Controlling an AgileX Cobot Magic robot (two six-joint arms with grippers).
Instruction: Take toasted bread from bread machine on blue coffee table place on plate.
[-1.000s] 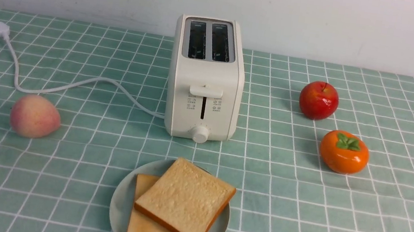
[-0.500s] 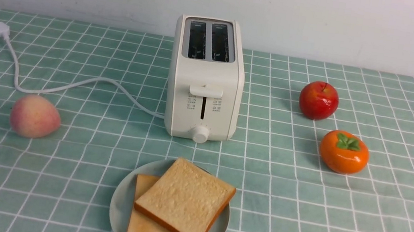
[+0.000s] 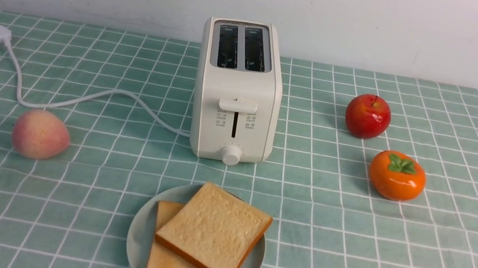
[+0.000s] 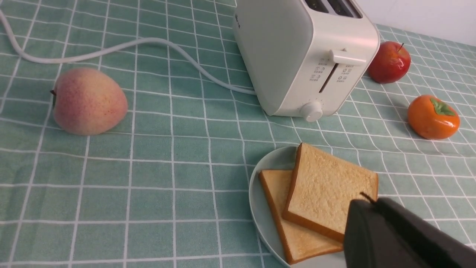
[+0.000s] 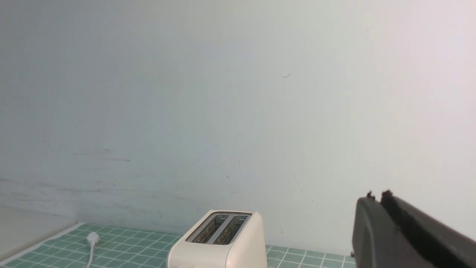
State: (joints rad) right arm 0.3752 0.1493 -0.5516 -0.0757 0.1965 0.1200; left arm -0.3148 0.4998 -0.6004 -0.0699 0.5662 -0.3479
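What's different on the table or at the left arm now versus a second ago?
Nothing has visibly moved, and nothing was taken hold of or let go. Both toast slices are still stacked on the plate, the toaster stands where it was, and the peach, apple and persimmon are unmoved.

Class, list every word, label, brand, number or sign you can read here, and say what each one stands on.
No text can be quoted with certainty.
Toaster, front face: small marks and icons on both sides of the lever slot, too small to read.
Toaster, side face: a small dark mark near the back, too small to read.
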